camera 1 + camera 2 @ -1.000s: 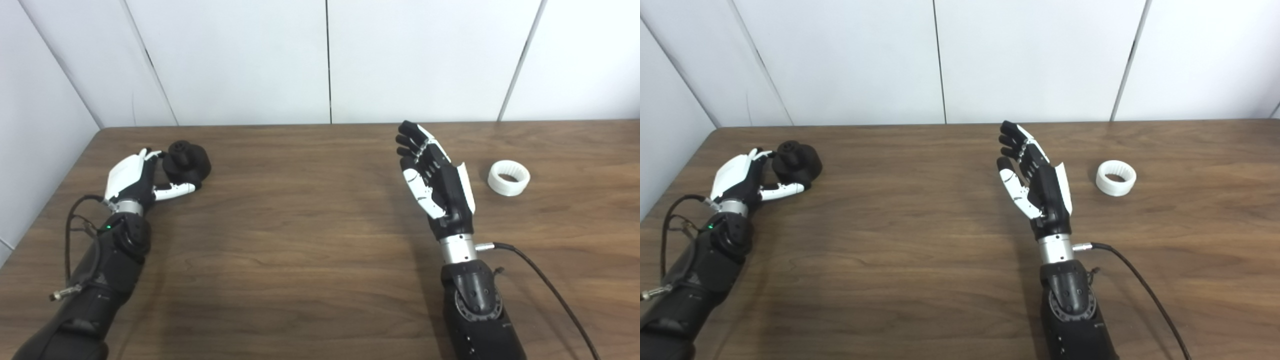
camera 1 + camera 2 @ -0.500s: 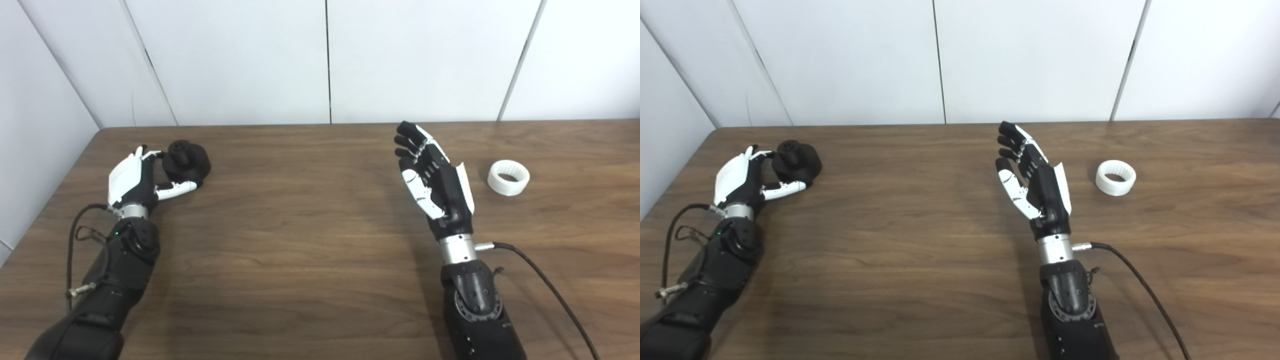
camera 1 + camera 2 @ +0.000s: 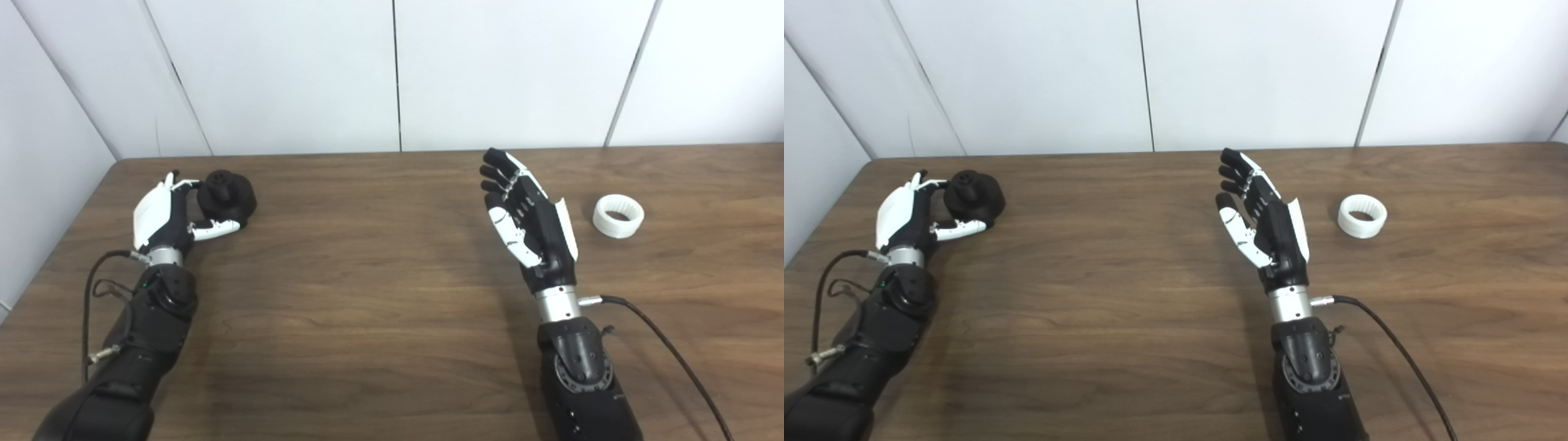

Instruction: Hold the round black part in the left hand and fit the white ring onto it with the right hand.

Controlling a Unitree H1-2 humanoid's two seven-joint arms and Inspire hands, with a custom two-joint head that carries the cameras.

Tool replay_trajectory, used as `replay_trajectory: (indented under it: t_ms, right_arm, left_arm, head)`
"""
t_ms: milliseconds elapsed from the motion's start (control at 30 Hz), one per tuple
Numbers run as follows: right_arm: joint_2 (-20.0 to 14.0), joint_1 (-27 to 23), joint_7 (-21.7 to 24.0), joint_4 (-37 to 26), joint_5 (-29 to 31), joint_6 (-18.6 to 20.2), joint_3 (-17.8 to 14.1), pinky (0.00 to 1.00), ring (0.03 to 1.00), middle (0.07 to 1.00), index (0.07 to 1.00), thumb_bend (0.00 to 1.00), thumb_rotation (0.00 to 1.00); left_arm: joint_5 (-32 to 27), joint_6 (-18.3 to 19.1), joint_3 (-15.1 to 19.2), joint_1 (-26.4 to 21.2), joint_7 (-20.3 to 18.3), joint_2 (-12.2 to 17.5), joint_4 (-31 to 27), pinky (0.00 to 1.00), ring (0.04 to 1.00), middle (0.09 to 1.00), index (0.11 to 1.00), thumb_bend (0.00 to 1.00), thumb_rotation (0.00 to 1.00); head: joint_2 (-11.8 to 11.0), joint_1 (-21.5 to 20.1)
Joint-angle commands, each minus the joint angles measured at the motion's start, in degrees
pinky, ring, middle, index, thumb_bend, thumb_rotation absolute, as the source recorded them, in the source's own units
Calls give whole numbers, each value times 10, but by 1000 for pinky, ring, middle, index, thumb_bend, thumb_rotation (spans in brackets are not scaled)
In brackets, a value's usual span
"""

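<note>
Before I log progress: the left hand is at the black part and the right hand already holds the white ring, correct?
Not quite. The right hand is open and empty; the white ring lies on the table beside it, as the left eye view shows. The rest stands.

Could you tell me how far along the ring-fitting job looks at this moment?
Early. Nothing is finished. In hand: the left hand is cupped around the black part, which seems to sit on the table; a firm grasp cannot be confirmed. Left: the right hand is open and empty, apart from the white ring, which lies untouched on the table; it must be picked up and fitted.
</note>
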Motion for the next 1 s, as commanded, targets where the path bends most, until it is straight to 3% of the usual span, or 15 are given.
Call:
replay_trajectory:
  t_ms: [0, 533, 967]
  right_arm:
    - [-13, 35, 5, 14, -1, 2, -5, 797, 829, 854, 836, 371, 529]
    - [-13, 37, 5, 10, -3, 5, -4, 797, 835, 855, 842, 363, 531]
    - [-13, 34, 4, 10, 2, 2, -6, 795, 831, 855, 841, 371, 525]
  left_arm:
    - [-2, -9, -1, -14, -12, 6, -20, 1000, 1000, 1000, 692, 900, 254]
    - [-18, 22, -4, 46, -91, -4, -145, 1000, 1000, 1000, 645, 885, 197]
    - [-8, 25, -41, 104, -144, -27, -237, 1000, 1000, 1000, 630, 907, 231]
  head:
    - [1, 1]
    - [6, 3]
    - [7, 3]
